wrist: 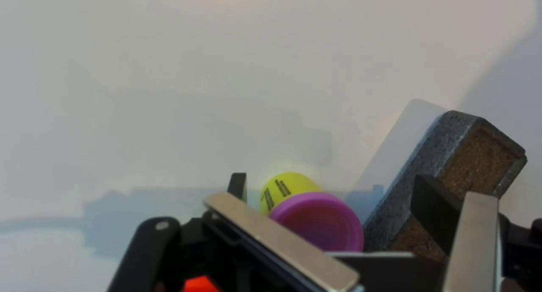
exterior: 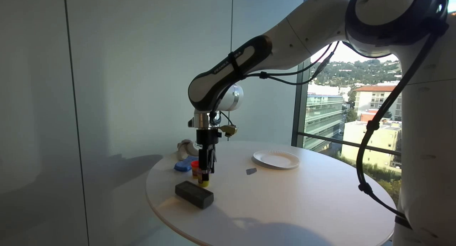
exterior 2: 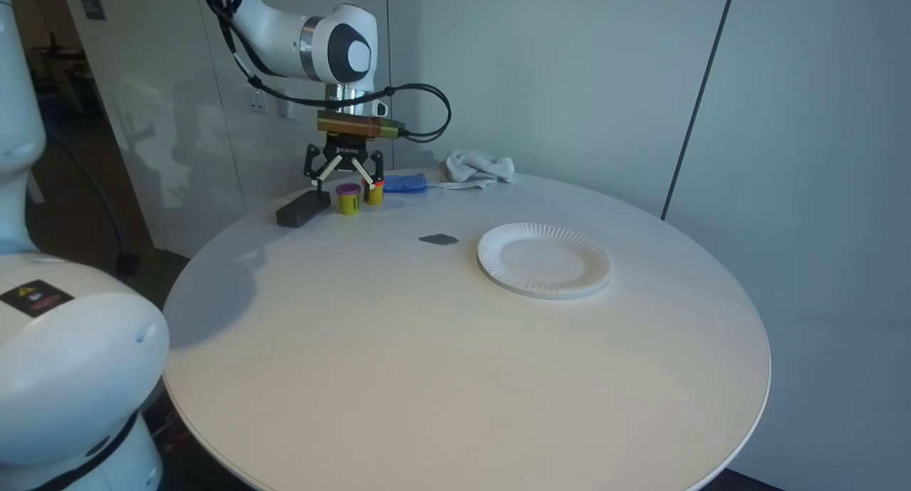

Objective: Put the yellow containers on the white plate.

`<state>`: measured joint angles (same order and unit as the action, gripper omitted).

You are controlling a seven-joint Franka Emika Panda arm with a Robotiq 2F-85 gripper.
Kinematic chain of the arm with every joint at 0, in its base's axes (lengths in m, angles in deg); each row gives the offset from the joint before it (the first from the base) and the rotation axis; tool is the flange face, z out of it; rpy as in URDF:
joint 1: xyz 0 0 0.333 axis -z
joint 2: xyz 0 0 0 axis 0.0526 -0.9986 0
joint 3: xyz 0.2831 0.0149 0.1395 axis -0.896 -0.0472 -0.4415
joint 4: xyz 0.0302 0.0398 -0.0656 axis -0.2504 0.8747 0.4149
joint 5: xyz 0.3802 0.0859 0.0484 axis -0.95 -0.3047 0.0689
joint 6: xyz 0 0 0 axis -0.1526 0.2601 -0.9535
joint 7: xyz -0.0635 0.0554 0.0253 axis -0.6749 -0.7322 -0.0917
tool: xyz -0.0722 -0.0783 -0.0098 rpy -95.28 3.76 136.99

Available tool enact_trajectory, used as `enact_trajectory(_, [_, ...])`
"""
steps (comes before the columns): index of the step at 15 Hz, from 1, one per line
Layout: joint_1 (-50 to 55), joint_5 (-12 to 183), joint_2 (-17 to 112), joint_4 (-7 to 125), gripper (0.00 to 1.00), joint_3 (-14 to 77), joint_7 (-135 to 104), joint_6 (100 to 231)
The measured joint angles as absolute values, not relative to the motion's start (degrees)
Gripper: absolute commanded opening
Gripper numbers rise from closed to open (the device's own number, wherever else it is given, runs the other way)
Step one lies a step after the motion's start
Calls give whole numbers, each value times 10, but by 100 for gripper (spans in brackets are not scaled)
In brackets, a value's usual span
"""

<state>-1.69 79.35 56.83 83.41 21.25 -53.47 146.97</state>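
Observation:
A yellow container with a purple lid (exterior 2: 348,201) stands upright on the table. It also shows in the wrist view (wrist: 290,188), and its lower part shows in an exterior view (exterior: 203,184). A second yellow container with a red lid (exterior 2: 375,194) stands close beside it, partly behind a finger; it shows too in an exterior view (exterior: 194,168). In the wrist view only a bit of its red lid (wrist: 200,285) shows. My gripper (exterior 2: 344,189) points down, open, its fingers on either side of the purple-lidded container. The white plate (exterior 2: 544,263) lies farther off, holding nothing; also seen there (exterior: 276,159).
A dark block (exterior: 194,194) lies right beside the purple-lidded container, under one finger in the wrist view (wrist: 470,156). A blue brush-like item (exterior 2: 405,183) and a white cloth (exterior 2: 478,167) lie behind the containers. A small grey flat piece (exterior 2: 438,239) lies near the plate.

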Motion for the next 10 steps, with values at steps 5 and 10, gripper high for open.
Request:
enact_trajectory(5, [-13,830,552,834,100,218,-503,1482])
enact_trajectory(10, [-15,831,547,833,75,210,-506,1550])
